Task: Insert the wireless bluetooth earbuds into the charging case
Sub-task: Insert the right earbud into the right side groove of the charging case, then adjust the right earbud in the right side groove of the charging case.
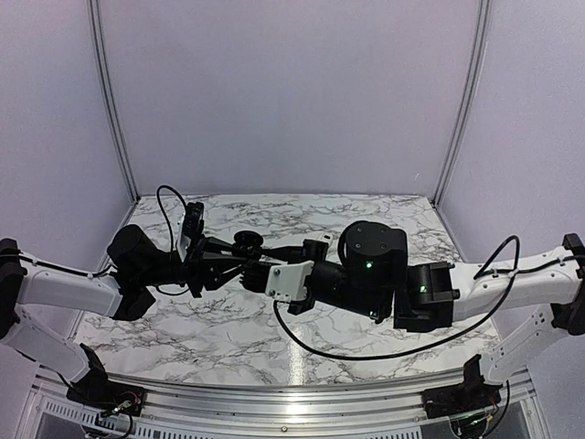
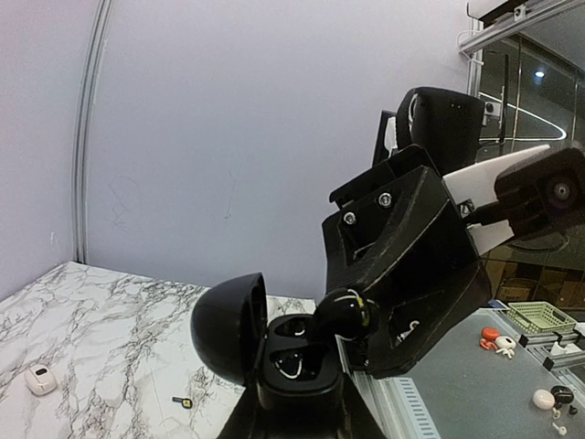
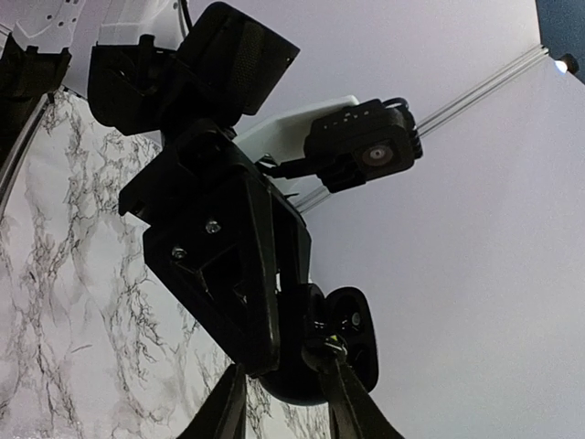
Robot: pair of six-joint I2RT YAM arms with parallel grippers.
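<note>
Earbud (image 2: pixel 343 315), glossy black and rounded with a thin pale line curving across its shell, hangs tilted at the mouth of the open charging case (image 2: pixel 297 366). It touches the tip of the right gripper (image 3: pixel 285 375). It is far smaller than the finger beside it, and its stem end is hidden against the case's dark interior.

The case is black as well. Its domed lid (image 2: pixel 228 325) is swung back to the left, and two wells show inside, one with a faint white curve in it. The left gripper (image 2: pixel 297 416) is clamped on the base of the case from below and holds it upright in the air.

From the top camera, the two arms meet over the middle of the marble table (image 1: pixel 384 215), slightly nearer its left edge than its right and well back from the near edge. The case is held clear of the surface there.

In the right wrist view that gripper's two fingers rise on either side of the case's underside, black against black. They are standing apart, not pinched on the earbud.
</note>
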